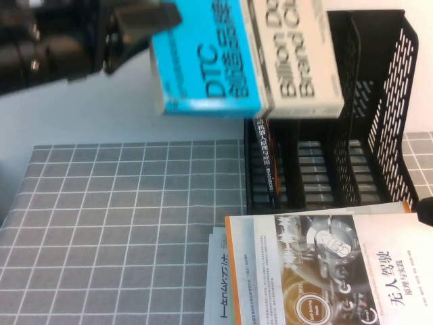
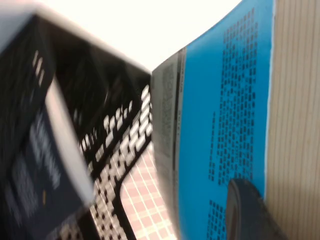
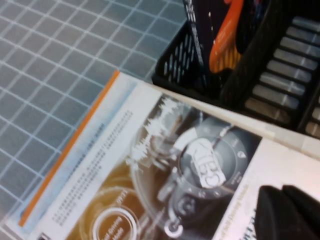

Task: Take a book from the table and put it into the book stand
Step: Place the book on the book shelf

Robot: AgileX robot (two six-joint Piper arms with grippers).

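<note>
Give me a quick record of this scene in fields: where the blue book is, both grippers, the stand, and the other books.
book: held in the air above the book stand, not yet inside
left gripper: shut on the book's edge
right gripper: low over the white book, fingers together
book stand: upright on table
black-spined book: already in stand's left compartment
white book: flat before the stand

The grey grid-cloth table (image 1: 122, 223) is viewed downward from a raised camera; the tall black slotted plastic book stand (image 1: 365, 101) (image 2: 120, 150) (image 3: 270, 65) is shared closely by both wrist cameras.
</note>
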